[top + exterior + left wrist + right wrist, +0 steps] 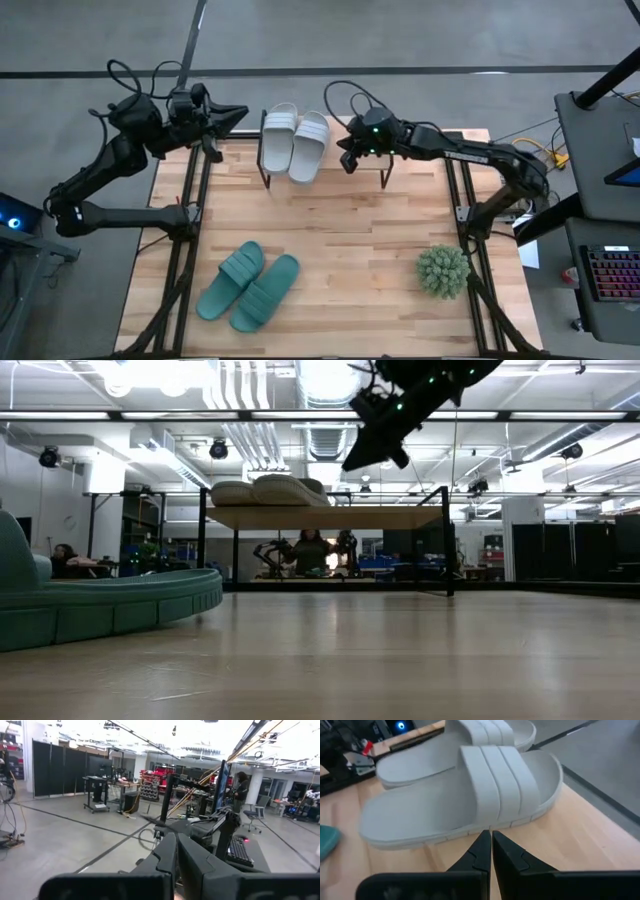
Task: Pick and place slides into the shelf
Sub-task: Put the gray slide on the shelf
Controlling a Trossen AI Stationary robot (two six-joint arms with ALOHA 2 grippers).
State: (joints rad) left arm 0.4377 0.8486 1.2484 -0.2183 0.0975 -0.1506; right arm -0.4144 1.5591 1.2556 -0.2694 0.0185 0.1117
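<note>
The pale grey-white pair of foam slide sandals with wide ribbed straps (295, 143) lies side by side on the light wooden top of the small low shelf on thin black metal legs (420, 150), at the far edge of the table. In the low view both soles rest flat on the shelf top, touching each other. This half of the task appears done.

The teal green pair of foam slide sandals (248, 285) lies on the larger wooden tabletop (340, 240), near its front left corner and well apart from the shelf. The two lie side by side at a slant, touching along their length. Neither is gripped. This pair remains to be picked and placed, so the task stands at about the halfway mark.

The right gripper (347, 160) hangs above the shelf, just beside the grey-white pair. Its fingers are together and hold nothing; the right wrist view shows the two tips meeting in front of the nearer sandal.

The left gripper (240, 112) waits beyond the far left corner of the table, off the tabletop. Its fingers are together and empty.

A spiky green plant ball (443, 271) sits near the front right of the tabletop and plays no part.
</note>
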